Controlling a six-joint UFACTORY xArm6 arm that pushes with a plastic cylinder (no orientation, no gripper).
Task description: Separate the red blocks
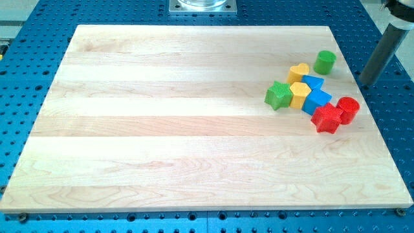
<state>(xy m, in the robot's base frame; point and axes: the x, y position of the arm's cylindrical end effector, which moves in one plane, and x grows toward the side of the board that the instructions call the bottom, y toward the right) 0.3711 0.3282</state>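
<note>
Two red blocks sit touching at the view's right: a red star (327, 119) and a red cylinder (348, 109) just to its right. They adjoin a cluster with two blue blocks (317, 99) (313, 83), a yellow heart (299, 71), a yellow hexagon (299, 94) and a green star (279, 95). A green cylinder (325, 61) stands apart above the cluster. My tip (367, 84) is at the board's right edge, up and to the right of the red cylinder, not touching any block.
The wooden board (162, 129) lies on a blue perforated table (39, 26). A metal mount (202, 6) sits at the view's top centre.
</note>
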